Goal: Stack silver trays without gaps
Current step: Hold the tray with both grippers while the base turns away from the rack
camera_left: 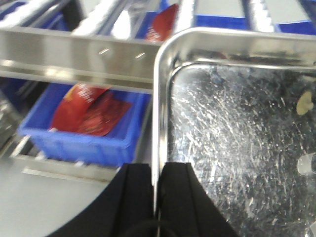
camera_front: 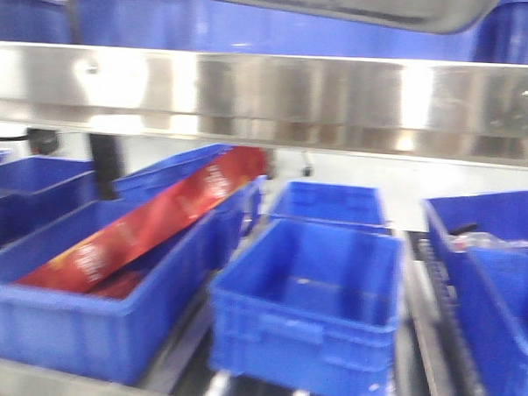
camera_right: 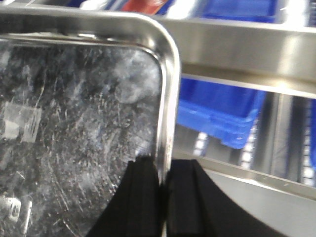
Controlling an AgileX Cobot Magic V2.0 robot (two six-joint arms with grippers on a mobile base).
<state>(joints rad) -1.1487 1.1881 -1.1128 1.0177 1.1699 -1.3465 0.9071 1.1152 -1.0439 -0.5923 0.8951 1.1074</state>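
Scratched, shiny silver tray — rounded corners

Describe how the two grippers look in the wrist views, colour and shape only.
The left gripper has two matte black fingers, flat slabs with squared tips, flaring below into a curved black body. The right gripper matches: two plain black fingers on a rounded black base. No markings show on either. The wrist views show nothing of the arms behind them.

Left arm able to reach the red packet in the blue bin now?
Probably not. The left pincer is shut on the silver tray rim, and the steel rail crosses above the blue bin holding the red packet.
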